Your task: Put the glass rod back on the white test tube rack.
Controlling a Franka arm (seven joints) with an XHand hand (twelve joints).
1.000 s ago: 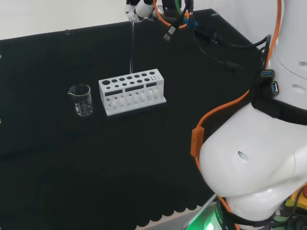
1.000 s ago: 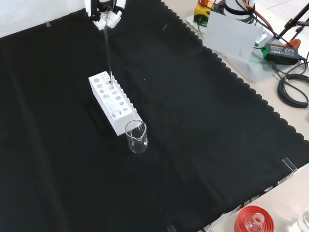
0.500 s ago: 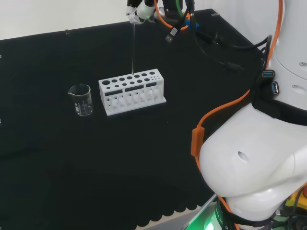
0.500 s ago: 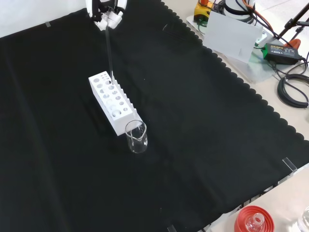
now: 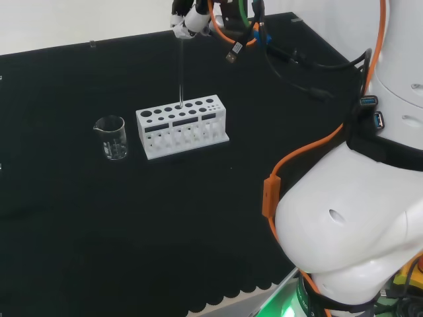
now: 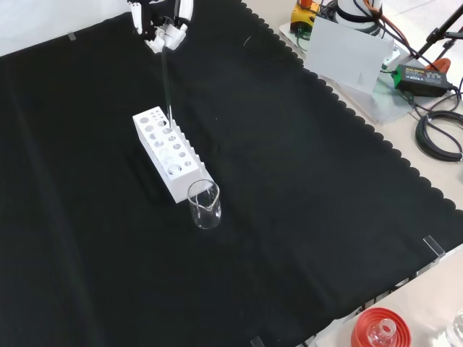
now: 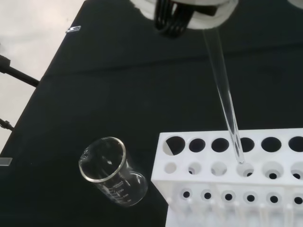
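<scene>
The white test tube rack (image 5: 182, 127) (image 6: 168, 154) (image 7: 236, 179) stands on the black cloth. My hand (image 5: 186, 14) (image 6: 160, 25) is above it, its fingers pinched on the top of the clear glass rod (image 5: 181, 69) (image 6: 166, 79) (image 7: 223, 94). The rod hangs almost upright. In the wrist view its lower tip sits at the mouth of a hole in the rack's middle row. A blurred white part of the hand (image 7: 189, 12) shows in the wrist view.
An empty clear glass beaker (image 5: 112, 137) (image 6: 205, 205) (image 7: 113, 172) stands beside one end of the rack. A red ribbed stand with glassware (image 6: 380, 330) sits off the cloth's near edge in the front view. Cables and a power unit (image 6: 423, 76) lie beyond the cloth at the right.
The hand has come down a little with the rod. The rod's tip is still at the rack's top.
</scene>
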